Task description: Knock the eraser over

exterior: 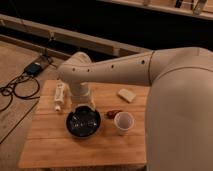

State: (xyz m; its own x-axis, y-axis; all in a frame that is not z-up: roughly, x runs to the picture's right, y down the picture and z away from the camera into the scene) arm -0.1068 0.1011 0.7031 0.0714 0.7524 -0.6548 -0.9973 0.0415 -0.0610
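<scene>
One eraser (126,95); gripper (83,111) apart (over bowl (70,127))

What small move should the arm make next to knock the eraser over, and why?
Probably it should swing the gripper toward the picture's right and a little toward the table's far edge. The gripper hangs above the black bowl, while the eraser lies apart from it, beyond the white cup, with nothing touching it.

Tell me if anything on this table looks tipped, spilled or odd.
Nothing looks spilled or broken. The one thing down is the white bottle, lying on its side near the table's left edge. The eraser sits apart at the far side; the gripper is over the black bowl.
</scene>
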